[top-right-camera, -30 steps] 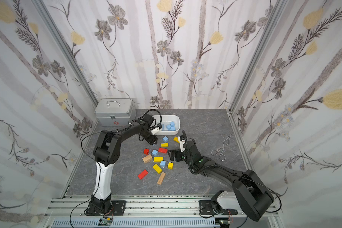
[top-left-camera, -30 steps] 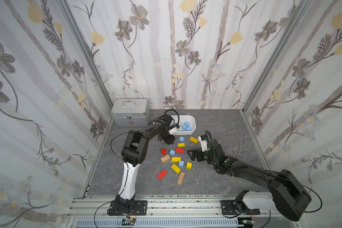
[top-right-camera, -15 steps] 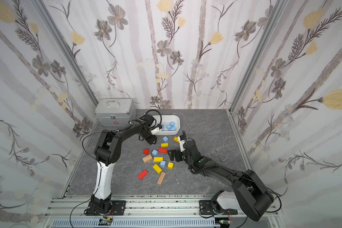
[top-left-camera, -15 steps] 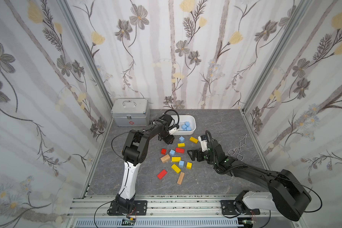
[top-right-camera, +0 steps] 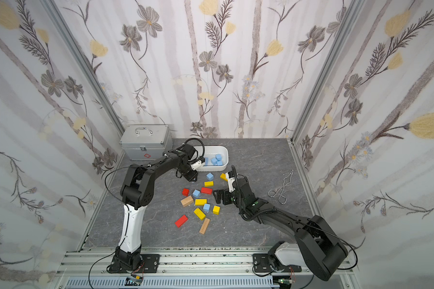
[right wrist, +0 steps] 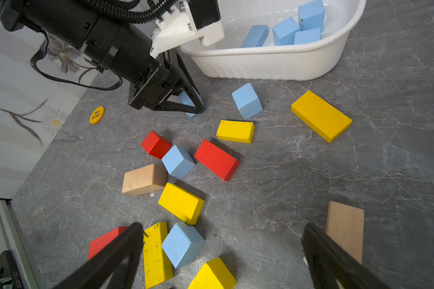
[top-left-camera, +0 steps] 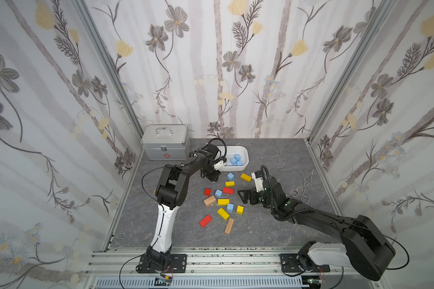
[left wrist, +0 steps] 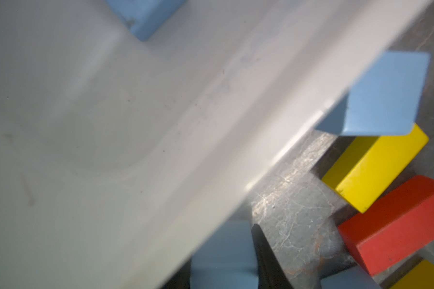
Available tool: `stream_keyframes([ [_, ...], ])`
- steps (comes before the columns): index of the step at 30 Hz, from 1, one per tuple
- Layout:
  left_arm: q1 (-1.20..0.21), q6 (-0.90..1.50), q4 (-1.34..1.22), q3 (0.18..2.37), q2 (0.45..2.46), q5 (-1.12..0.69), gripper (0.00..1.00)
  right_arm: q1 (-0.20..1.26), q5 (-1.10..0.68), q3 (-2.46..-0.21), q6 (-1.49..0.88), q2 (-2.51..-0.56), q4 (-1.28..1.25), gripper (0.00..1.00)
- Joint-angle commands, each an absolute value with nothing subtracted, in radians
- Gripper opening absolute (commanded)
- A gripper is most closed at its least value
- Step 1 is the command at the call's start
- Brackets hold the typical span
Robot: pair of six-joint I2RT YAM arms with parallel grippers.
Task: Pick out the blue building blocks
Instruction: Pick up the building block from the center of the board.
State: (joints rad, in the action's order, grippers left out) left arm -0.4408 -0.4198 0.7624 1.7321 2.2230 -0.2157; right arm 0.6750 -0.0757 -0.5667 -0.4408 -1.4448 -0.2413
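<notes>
Now the left tool (right wrist: pixel 195 108) is pinching a small light-blue wooden cube (right wrist: pixel 186 99) on the grey marbled desk (right wrist: pixel 361 150), just beside the white plastic tub (right wrist: pixel 273 65), probably to join four blue blocks (right wrist: pixel 285 31) inside. The right tool (right wrist: pixel 223 231) hangs spread near three loose blue cubes (right wrist: pixel 178 161).

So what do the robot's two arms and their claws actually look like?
The left arm and right arm are mostly black, each with one white link near the base. A ribbed black cable loops over each wrist, beside a white camera bracket. The left gripper and right gripper have slim black triangular open-frame fingers.
</notes>
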Motion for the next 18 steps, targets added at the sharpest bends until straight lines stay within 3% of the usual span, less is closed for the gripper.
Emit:
stream_keyframes([
  [1,-0.44,-0.392,0.783,1.734,2.196,-0.24,0.17,0.675,-0.056,-0.572,-0.435,-1.431,-0.271,1.0],
  [5,-0.441,-0.365,0.787,1.724,2.163,-0.247,0.0,0.676,-0.051,-0.575,-0.431,-1.412,-0.268,1.0],
  [18,-0.44,-0.281,0.761,1.753,2.043,-0.239,0.0,0.677,-0.044,-0.615,-0.419,-1.341,-0.248,1.0],
])
